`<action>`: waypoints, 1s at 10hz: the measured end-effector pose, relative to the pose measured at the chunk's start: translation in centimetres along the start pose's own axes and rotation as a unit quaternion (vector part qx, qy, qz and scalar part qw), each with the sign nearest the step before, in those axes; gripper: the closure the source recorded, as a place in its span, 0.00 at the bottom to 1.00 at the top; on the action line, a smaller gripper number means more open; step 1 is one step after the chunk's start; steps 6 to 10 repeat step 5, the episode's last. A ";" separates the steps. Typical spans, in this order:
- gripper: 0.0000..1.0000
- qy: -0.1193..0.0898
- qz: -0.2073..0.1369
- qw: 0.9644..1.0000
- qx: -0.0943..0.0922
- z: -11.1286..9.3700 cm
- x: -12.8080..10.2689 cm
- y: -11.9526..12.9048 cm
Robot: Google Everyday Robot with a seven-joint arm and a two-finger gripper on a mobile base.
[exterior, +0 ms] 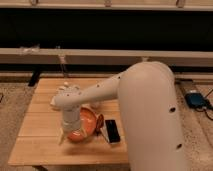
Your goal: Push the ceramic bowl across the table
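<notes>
now gripper (71, 134) down in ceramic bowl (86, 126), on table (45, 115)

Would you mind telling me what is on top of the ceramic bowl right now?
The gripper reaches down over the ceramic bowl, covering its left part. Whatever lies inside beneath it is hidden; the visible right part looks bare.

The counter (47, 112) is viewed from above, behind the arm, with the pincer (70, 136) low over it.

One ceramic bowl (85, 127), one black phone (112, 131), one gripper (70, 134) (over the bowl), one table (40, 125).
</notes>
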 end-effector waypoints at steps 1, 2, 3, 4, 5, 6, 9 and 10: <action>0.20 -0.011 -0.008 1.000 -0.008 -0.6 0.0 0.4; 0.20 -0.032 -0.031 0.999 -0.019 -2.3 -0.2 1.4; 0.20 -0.045 -0.049 0.998 -0.023 -3.5 -0.3 2.2; 0.20 -0.059 -0.075 0.995 -0.029 -4.9 -0.5 3.4; 0.20 -0.067 -0.087 0.993 -0.032 -5.5 -0.6 4.0; 0.20 -0.067 -0.087 0.993 -0.032 -5.5 -0.6 4.0; 0.20 -0.067 -0.087 0.993 -0.032 -5.5 -0.6 4.0; 0.20 -0.067 -0.087 0.993 -0.032 -5.5 -0.6 4.0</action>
